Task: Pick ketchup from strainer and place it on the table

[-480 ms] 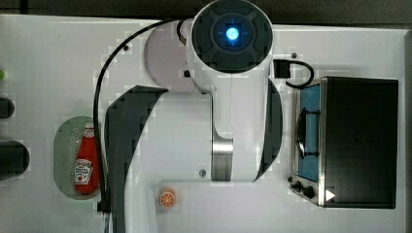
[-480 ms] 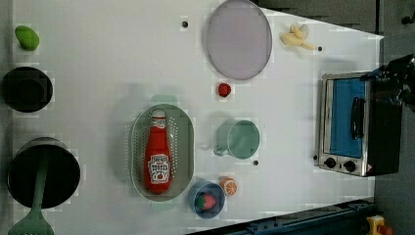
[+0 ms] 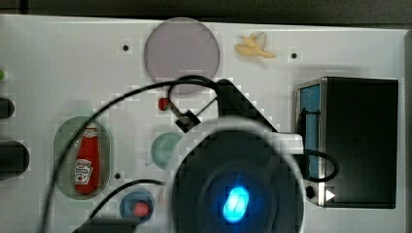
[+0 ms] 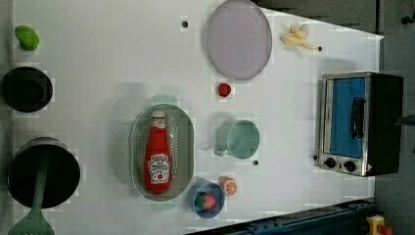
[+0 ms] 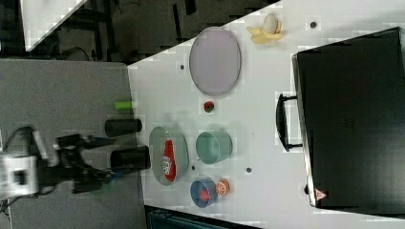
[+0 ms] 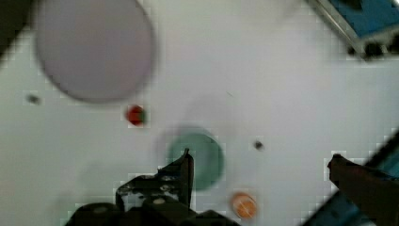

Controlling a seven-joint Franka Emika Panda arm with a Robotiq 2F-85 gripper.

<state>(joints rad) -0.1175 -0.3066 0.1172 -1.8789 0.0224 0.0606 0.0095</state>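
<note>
Red ketchup (image 4: 158,159) lies in the strainer (image 4: 185,147), apart from the wide-open gripper (image 6: 259,165).

The arm's round housing (image 3: 238,174), with a blue light glowing at its middle, hangs over the lower middle of the white surface (image 3: 73,63), and a black cable (image 3: 126,94) loops away from it toward the top view's left. At that side the ketchup (image 3: 87,160) lies flat inside the pale green strainer (image 3: 62,155), cap pointing up the picture. A teal cup (image 3: 164,148) sits between strainer and arm, partly covered. Above it rests a small red strawberry (image 3: 163,103), then a grey plate (image 3: 182,51). A banana (image 3: 252,47) lies near the top. A toaster oven (image 3: 350,141) stands at the right. A blue bowl (image 3: 137,205) holds something red.
</note>
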